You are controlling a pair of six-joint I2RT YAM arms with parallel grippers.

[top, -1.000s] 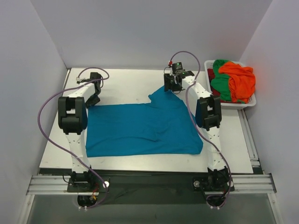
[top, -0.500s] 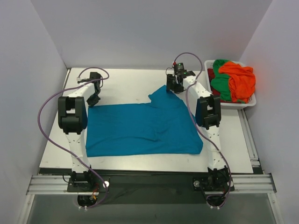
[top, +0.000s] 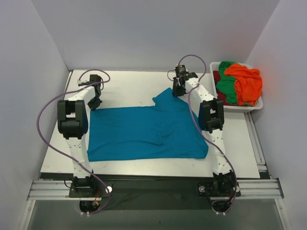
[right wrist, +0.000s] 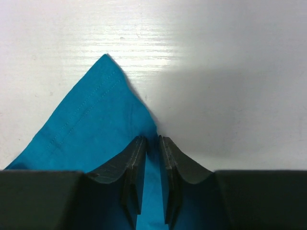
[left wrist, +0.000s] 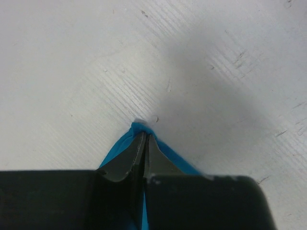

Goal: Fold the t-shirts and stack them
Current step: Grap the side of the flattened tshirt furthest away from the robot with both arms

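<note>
A teal t-shirt point(top: 144, 132) lies spread flat on the white table point(top: 124, 84). My left gripper point(top: 94, 103) sits at the shirt's far left corner. In the left wrist view the gripper point(left wrist: 145, 135) is shut on that corner, and teal fabric point(left wrist: 139, 128) pokes out at the tips. My right gripper point(top: 178, 91) is at the shirt's far right corner. In the right wrist view the gripper point(right wrist: 152, 139) stands narrowly open, astride the edge of the teal fabric point(right wrist: 96, 115). Orange point(top: 247, 81), green point(top: 225, 86) and dark red point(top: 217, 76) t-shirts are piled in the basket.
A white plastic basket point(top: 237, 107) stands at the table's far right, beside the right arm. White walls close in the table on the left, back and right. Purple cables loop off both arms.
Both grippers have narrowed on the shirt's far corners; the left has shut on its corner. The right gripper has shifted slightly to the left. The shirt lies as before.
</note>
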